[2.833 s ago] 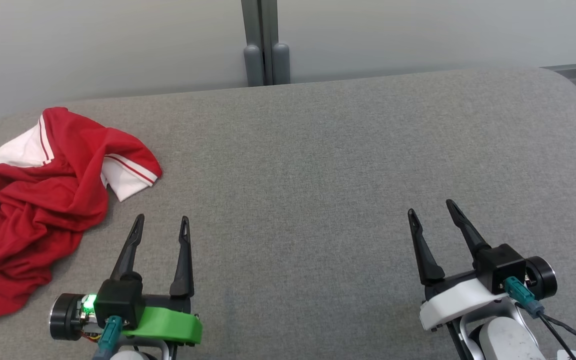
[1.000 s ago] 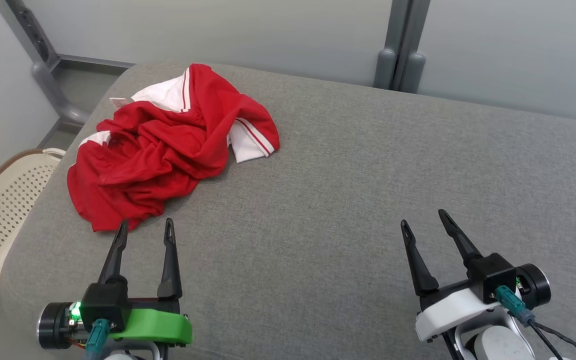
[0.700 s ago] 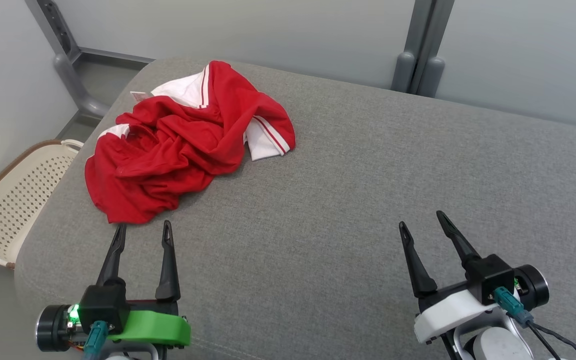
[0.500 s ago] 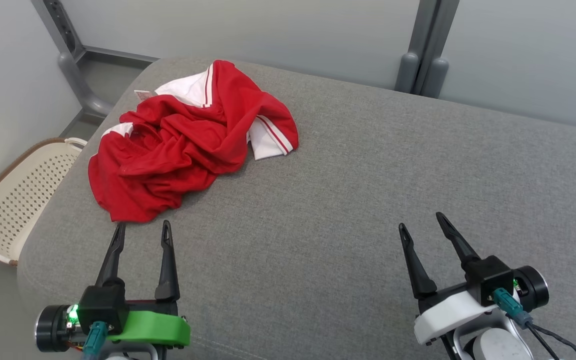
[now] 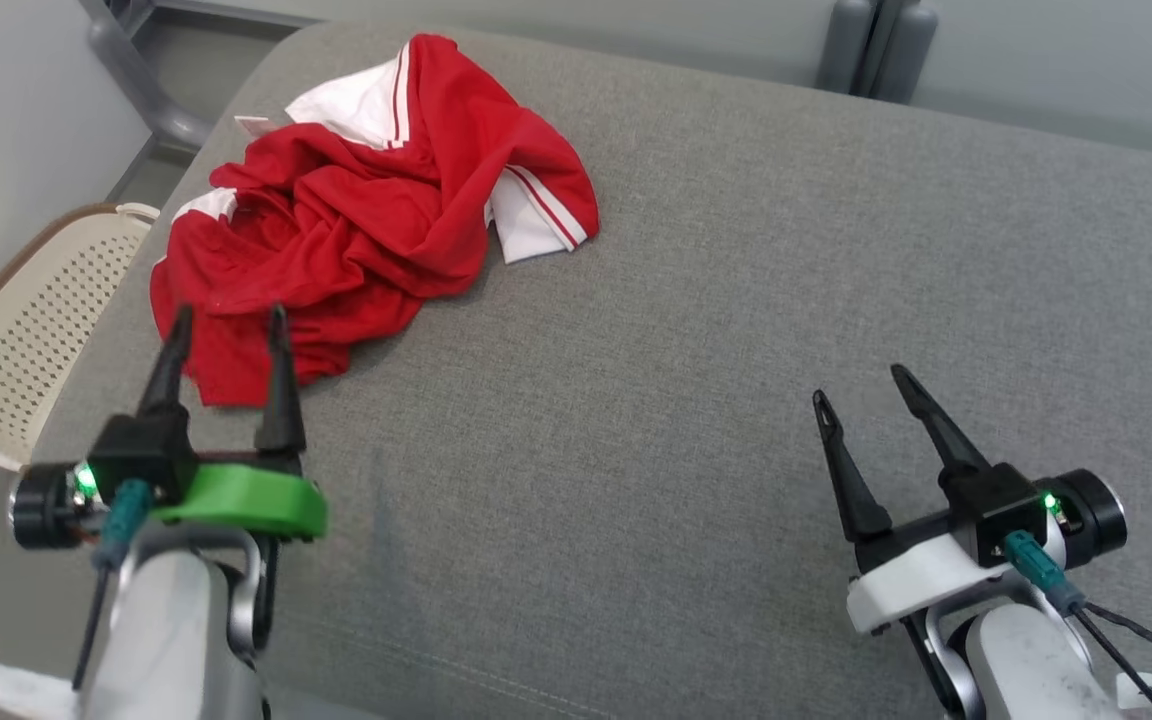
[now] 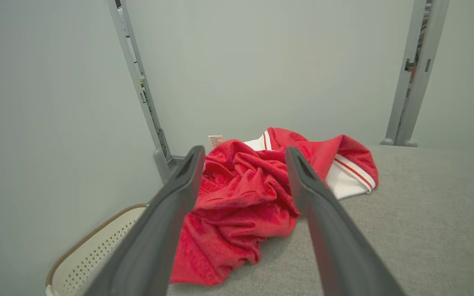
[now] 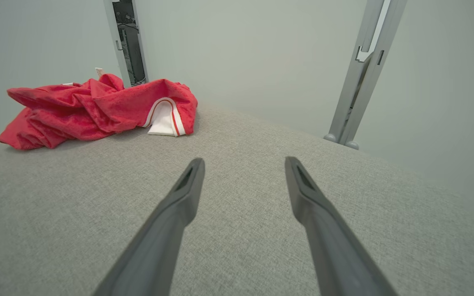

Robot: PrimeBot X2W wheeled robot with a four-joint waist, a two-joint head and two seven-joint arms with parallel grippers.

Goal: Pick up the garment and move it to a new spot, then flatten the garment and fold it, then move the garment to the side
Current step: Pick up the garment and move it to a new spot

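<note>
The garment (image 5: 366, 220), red with white red-striped cuffs, lies crumpled at the far left of the grey padded table (image 5: 736, 300). My left gripper (image 5: 226, 318) is open, its tips above the garment's near edge, nothing between them. In the left wrist view the garment (image 6: 245, 201) shows between and beyond the open left gripper (image 6: 243, 154). My right gripper (image 5: 861, 385) is open above bare table at the near right, far from the cloth. In the right wrist view the garment (image 7: 93, 109) lies far off to the upper left of the right gripper (image 7: 243, 162).
A cream perforated basket (image 5: 16, 320) stands off the table's left edge, low beside it, also as basket (image 6: 93, 250) in the left wrist view. Grey wall panels with a metal post (image 5: 876, 45) run behind the table. The table's left edge is close to the garment.
The head camera has tilted down, shifting the whole picture. My left gripper has advanced from just short of the garment's near edge to over it. The right gripper stayed open but moved and came a little lower.
</note>
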